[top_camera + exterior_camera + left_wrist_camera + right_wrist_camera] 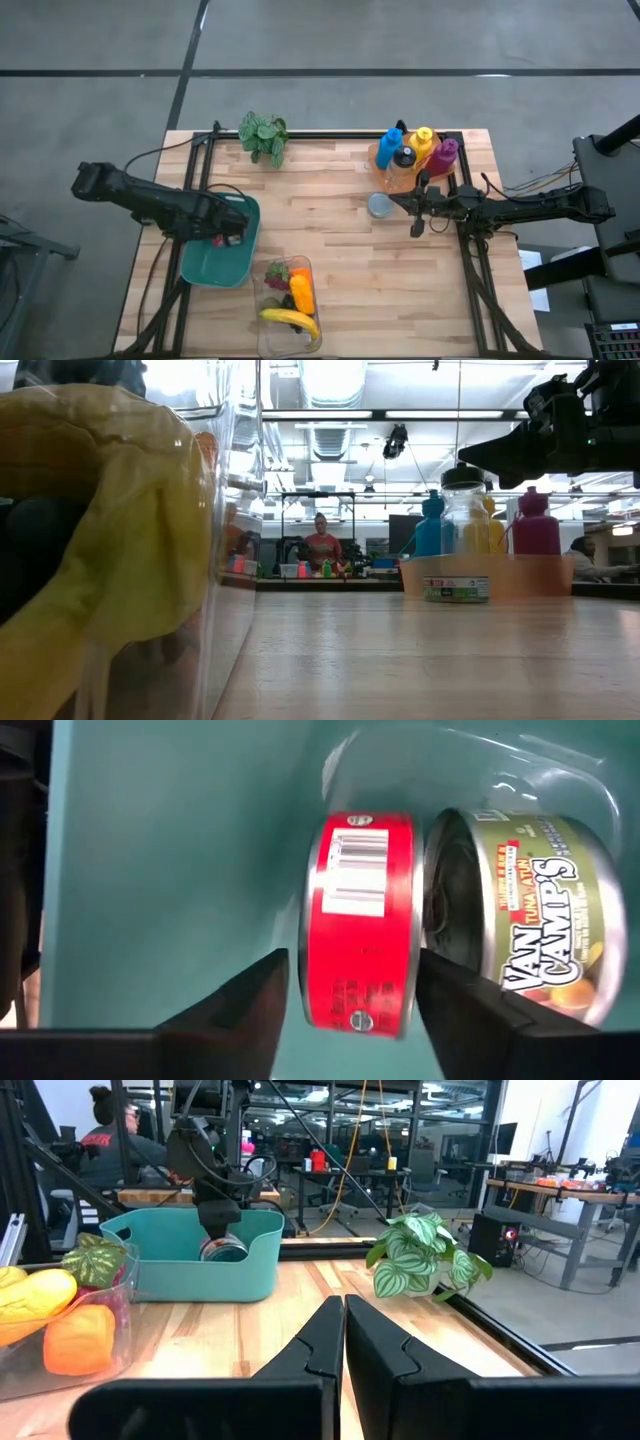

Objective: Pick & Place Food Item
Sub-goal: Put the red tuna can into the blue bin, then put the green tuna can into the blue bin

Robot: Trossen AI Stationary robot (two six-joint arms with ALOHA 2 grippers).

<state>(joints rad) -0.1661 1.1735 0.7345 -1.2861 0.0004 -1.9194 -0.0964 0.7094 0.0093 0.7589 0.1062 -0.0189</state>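
A red can point(360, 920) stands on its curved side in a corner of the teal bin point(250, 215), one flat end against a tilted green tuna can point(520, 900). My left gripper point(355, 960) points straight down into the bin point(195, 1265), open, one finger at each flat end of the red can. My right gripper point(343, 1340) is shut on nothing; it waits level at the table's right point(400, 200), pointing left. A clear container point(290, 305) near the front edge holds a banana, an orange fruit and other food. My left gripper straddles the red can from above, its fingers across the can's flat ends. A sliver of bin floor shows between one finger point(250, 1005) and the can. The other finger point(455, 1010) sits right at the can's far end, and I cannot tell whether it touches.
An orange tray with several coloured bottles point(415, 155) stands at the back right, with a small can point(380, 205) just in front of it near my right gripper. A potted plant point(263, 135) sits at the far edge. Bare wood lies in the table's middle point(350, 250).
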